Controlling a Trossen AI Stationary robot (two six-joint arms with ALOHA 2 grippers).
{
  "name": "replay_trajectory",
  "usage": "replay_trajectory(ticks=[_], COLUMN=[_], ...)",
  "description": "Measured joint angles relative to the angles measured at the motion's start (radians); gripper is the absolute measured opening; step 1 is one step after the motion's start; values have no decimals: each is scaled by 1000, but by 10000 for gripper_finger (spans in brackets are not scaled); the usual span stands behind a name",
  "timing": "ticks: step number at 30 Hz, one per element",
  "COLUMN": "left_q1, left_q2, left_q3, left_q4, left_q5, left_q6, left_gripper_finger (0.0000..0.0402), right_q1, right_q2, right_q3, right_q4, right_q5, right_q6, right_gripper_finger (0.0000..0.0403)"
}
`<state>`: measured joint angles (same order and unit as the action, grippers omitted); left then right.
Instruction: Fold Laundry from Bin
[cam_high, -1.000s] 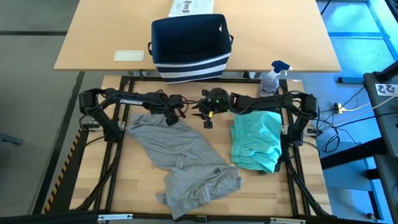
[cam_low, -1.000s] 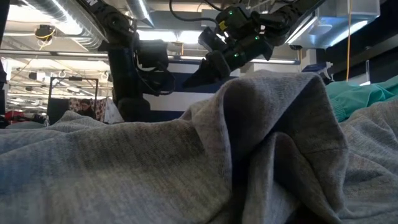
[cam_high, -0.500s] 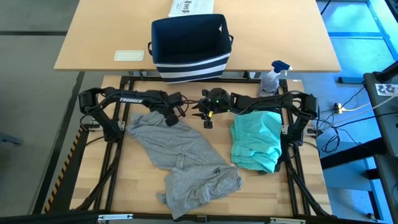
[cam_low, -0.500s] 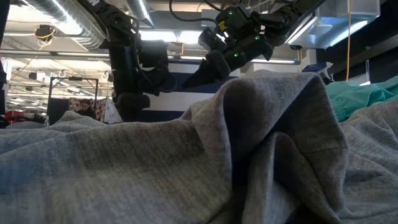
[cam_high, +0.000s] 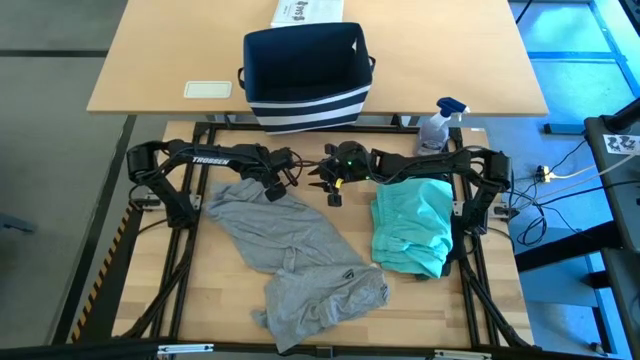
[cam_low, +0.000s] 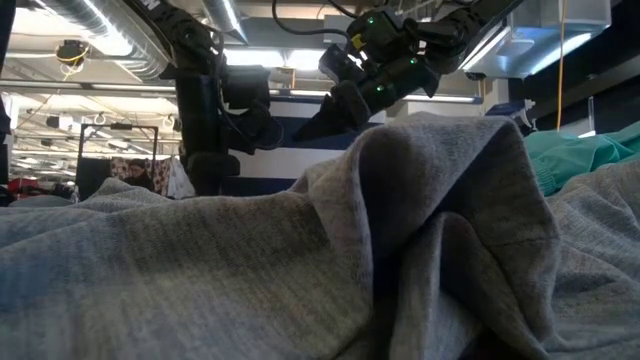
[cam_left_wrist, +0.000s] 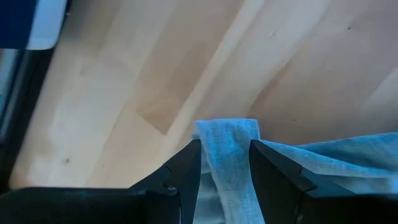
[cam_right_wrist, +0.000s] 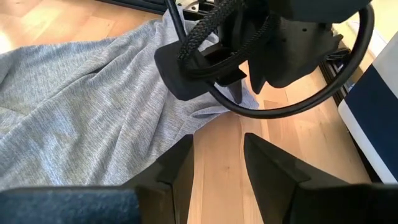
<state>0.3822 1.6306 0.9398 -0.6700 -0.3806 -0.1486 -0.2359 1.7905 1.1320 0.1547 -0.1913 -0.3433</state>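
The grey T-shirt (cam_high: 290, 240) lies rumpled on the wooden table, and its bulk fills the low view (cam_low: 300, 270). My left gripper (cam_left_wrist: 225, 146) is part open at the shirt's far edge, seen in the high view (cam_high: 277, 190). Just to its right, my right gripper (cam_high: 331, 195) hangs open above bare wood (cam_right_wrist: 217, 155) with nothing between its fingers. The teal piece (cam_high: 412, 228) lies bunched at the right. The navy striped bin (cam_high: 305, 65) stands on the far table. My left gripper stands over the grey T-shirt's far edge (cam_left_wrist: 227, 130) with its two fingers parted. The fingers slant down steeply from above. The shirt lies slack on the table (cam_right_wrist: 93, 81).
A spray bottle (cam_high: 437, 125) stands at the far right of the work table. A white printed box (cam_high: 305, 12) and a pale flat pad (cam_high: 208, 89) lie on the far table by the bin. Bare wood shows at the near left (cam_high: 215, 285).
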Motion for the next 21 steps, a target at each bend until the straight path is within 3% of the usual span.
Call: replay_trajectory(ticks=[6,21], left_q1=[-12,-1], left_q2=[0,0], left_q3=[0,0], left_q4=[12,27], left_q5=[34,1], left_q6=[1,31], left_gripper_finger=[129,153], right_q1=[0,0], right_q2=[0,1], right_q3=[0,0], right_q4=[0,1], right_q5=[0,0], right_q6=[2,2], right_gripper_finger=[140,140])
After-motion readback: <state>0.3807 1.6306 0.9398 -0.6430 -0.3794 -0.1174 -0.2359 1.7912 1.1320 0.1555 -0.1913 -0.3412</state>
